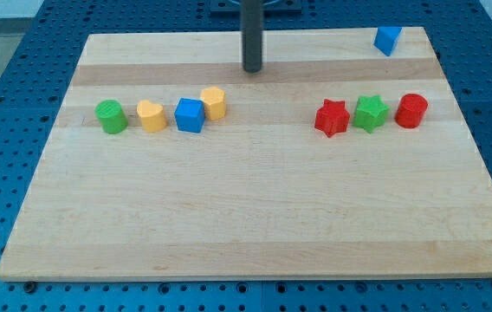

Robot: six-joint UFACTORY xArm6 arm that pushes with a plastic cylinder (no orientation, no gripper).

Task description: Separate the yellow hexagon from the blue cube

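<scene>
- My tip (253, 69): a bare rod with no jaws, holding nothing, near the board's top edge, above and right of the hexagon.
- Yellow hexagon (214, 102): touching the blue cube (190, 114) at its upper right.
- Handling: likely light, rigid, easy to slide; I would push its left face, beside the cube.

A straight, smooth dark grey rod ending in my tip (253, 69)

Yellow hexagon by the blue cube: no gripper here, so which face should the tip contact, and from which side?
Probably push the yellow hexagon on its lower-left face, where it touches the blue cube, driving it toward the view's upper right. That gap is shut, so starting from the view's bottom edge is likelier. My tip sits above and right of it.
</scene>
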